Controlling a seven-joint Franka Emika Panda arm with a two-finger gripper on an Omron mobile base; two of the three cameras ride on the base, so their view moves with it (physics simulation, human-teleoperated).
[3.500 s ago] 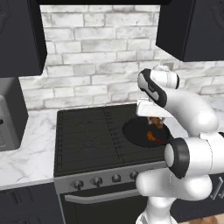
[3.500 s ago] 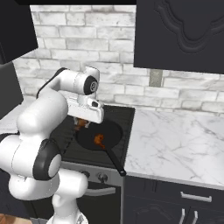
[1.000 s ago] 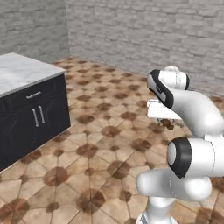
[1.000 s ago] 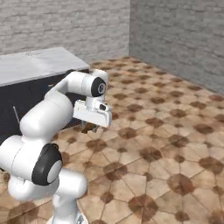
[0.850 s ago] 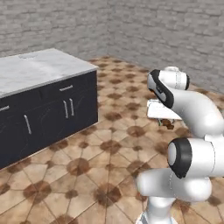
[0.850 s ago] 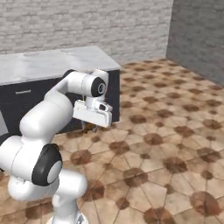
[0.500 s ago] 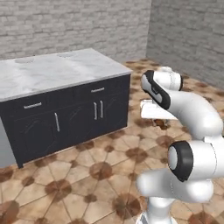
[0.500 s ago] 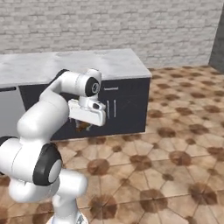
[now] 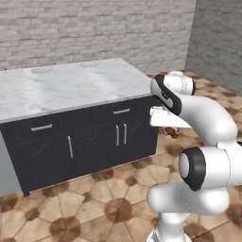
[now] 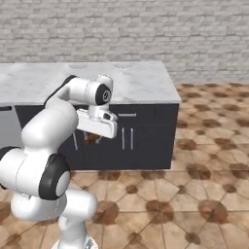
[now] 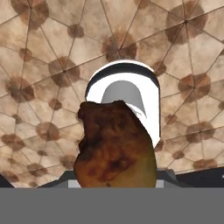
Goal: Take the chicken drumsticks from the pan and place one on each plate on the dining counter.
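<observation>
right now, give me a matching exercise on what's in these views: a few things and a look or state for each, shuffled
Things:
1. drumstick
2. dining counter
3. floor
4. back wall

Descriptions:
a. grey brick
b. white, grey-veined marble top over dark cabinets
c. brown patterned tiles
d. held in the gripper, above the floor

Pairs: 1-d, 2-b, 3-c, 4-a

Both base cameras look forward from behind the arm, sharing the counter (image 9: 71,90) beyond the gripper (image 10: 92,138), while the hand camera stares straight down, floor below.
</observation>
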